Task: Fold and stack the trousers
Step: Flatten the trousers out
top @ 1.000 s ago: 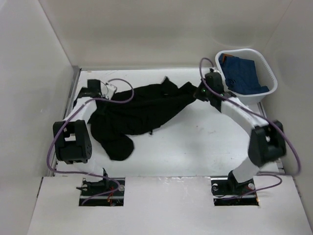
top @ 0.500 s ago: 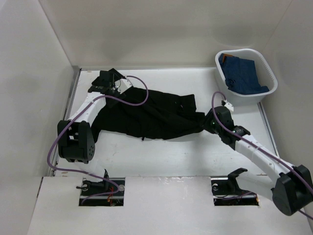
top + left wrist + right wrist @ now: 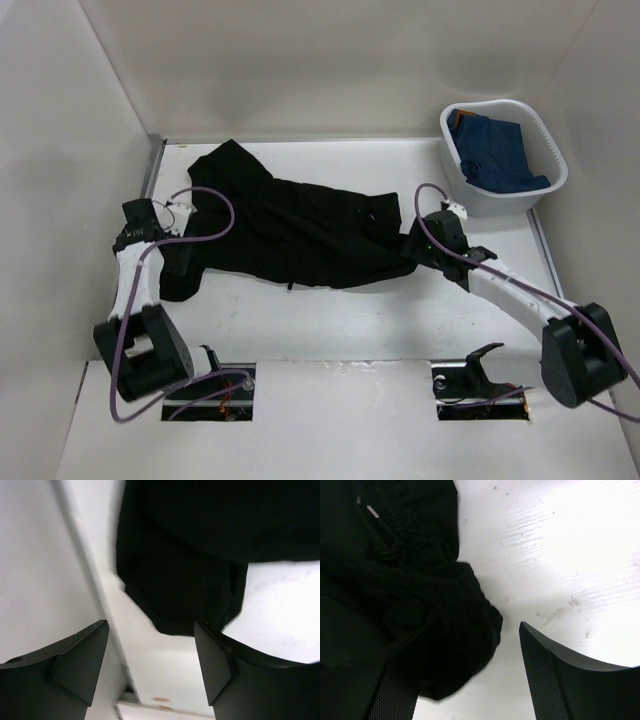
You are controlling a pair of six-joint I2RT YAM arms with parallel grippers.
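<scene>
Currently, plain black soft-fabric trousers (image 3: 300,225) limp on white worktop (image 3: 400,300), long axis left-right, gathered drawstring waist rightward, left tool (image 3: 150,627) and right tool (image 3: 465,650) both apart, empty

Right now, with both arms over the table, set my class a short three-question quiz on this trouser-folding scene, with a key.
1. True or false: the black trousers lie folded inside the white basket.
2. What lies in the basket? A) a blue garment B) a black shirt C) a striped towel
3. In a few words: how do the jaws of the left gripper and the right gripper stand?

Key
1. False: they lie spread across the table, not folded.
2. A.
3. Both stand open, gripping nothing.
</scene>
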